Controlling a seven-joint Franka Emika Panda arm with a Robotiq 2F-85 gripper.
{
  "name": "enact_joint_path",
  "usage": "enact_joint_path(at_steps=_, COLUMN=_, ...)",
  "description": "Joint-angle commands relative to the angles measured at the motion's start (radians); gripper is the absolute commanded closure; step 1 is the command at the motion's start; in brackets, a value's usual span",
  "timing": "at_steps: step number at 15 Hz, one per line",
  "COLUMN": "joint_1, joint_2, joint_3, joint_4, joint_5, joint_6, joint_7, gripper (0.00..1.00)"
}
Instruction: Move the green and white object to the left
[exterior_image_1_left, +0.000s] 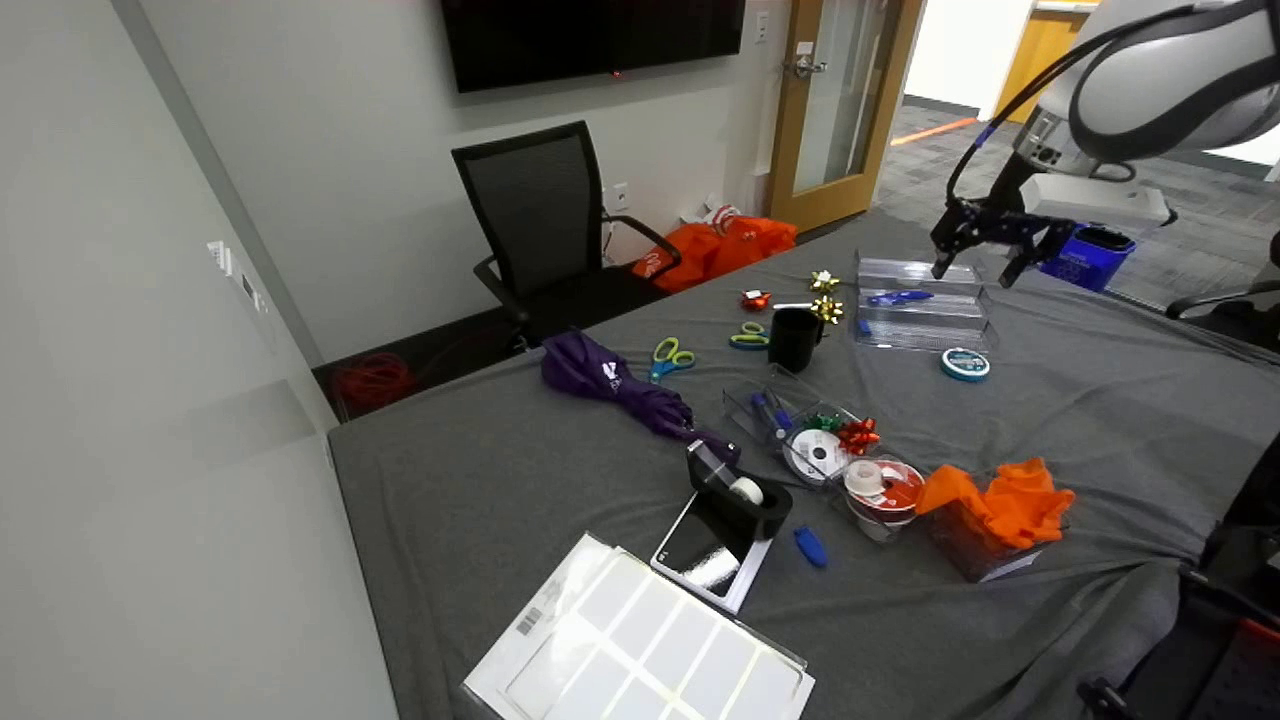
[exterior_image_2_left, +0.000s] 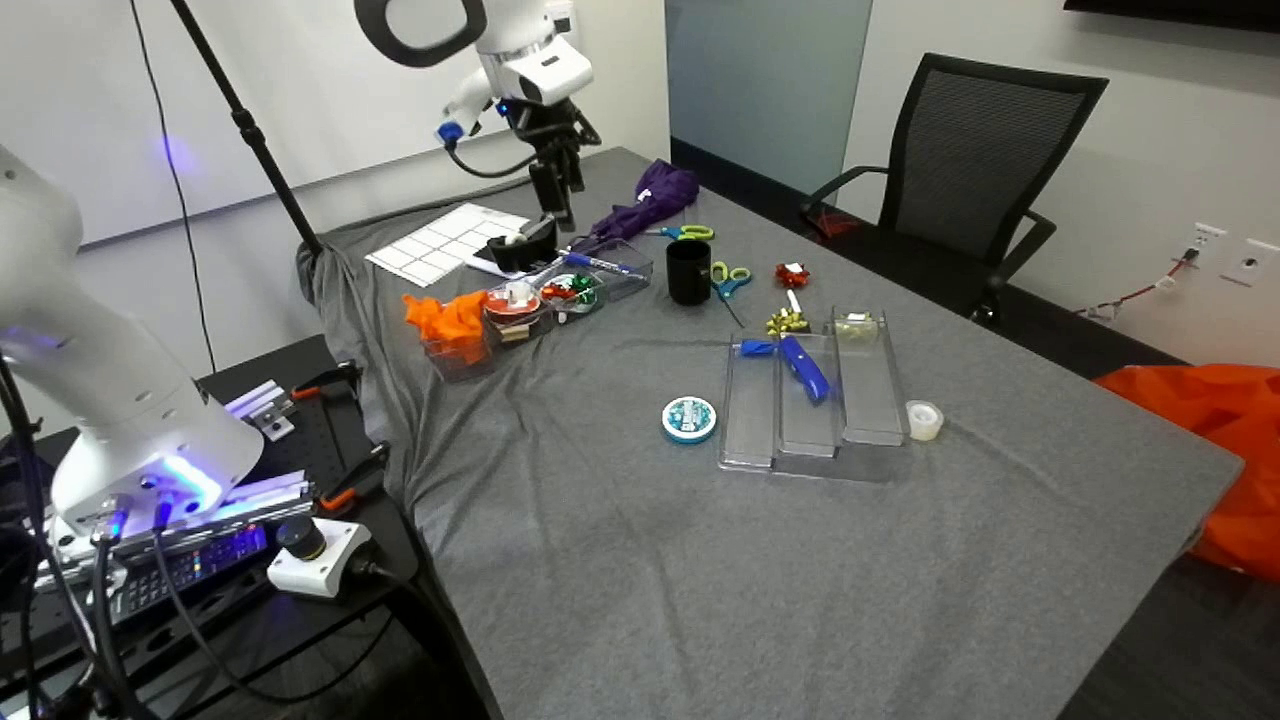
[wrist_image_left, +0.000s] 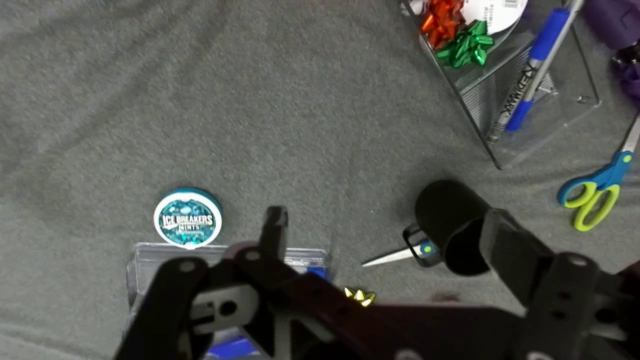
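Clock directions centre on the green and white mint tin (wrist_image_left: 188, 220) in the wrist view. The tin lies flat on the cloth-covered desk (exterior_image_2_left: 640, 590), ungripped. Immediately beside it, at six o'clock, stands the stepped clear tray (exterior_image_2_left: 748, 425); contact between the two cannot be confirmed. Caution: the tray edge probably limits finger clearance there, so a misaligned descent could strike or displace the tray. The tool (wrist_image_left: 385, 215) is above the desk at three o'clock, its fingers wide apart with nothing held. Lowering it without first aligning toward nine o'clock would likely miss the tin. Because the tin is low, a shallow grip may slip off the rim, and an excessively deep one may press against the desk. The instruction states no viewpoint for "left"; misreading it would send the tin the wrong way. Farther along three o'clock, a black mug (wrist_image_left: 445, 217) sits partly behind one finger, a probable collision point. Next come the clear divided box (wrist_image_left: 482, 102) at two o'clock, the green-handled scissors (wrist_image_left: 606, 176) at three o'clock and, past the desk edge, an office chair (exterior_image_2_left: 990, 160).
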Motion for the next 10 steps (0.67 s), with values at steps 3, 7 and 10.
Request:
enact_joint_path(at_steps=3, joint_1=-0.049, joint_2=0.177, joint_3=-0.032, joint_4=0.041, joint_5=0.254, joint_6=0.095, joint_7=-0.257, gripper=0.0)
enact_joint_path(at_steps=7, joint_1=-0.086, joint_2=0.298, joint_3=-0.038, joint_4=0.092, joint_5=0.291, joint_6=0.153, joint_7=-0.328, gripper=0.0)
enact_joint_path(at_steps=10, joint_1=-0.068, joint_2=0.389, joint_3=-0.096, joint_4=0.16, joint_5=0.152, joint_6=0.121, joint_7=-0.186, gripper=0.0)
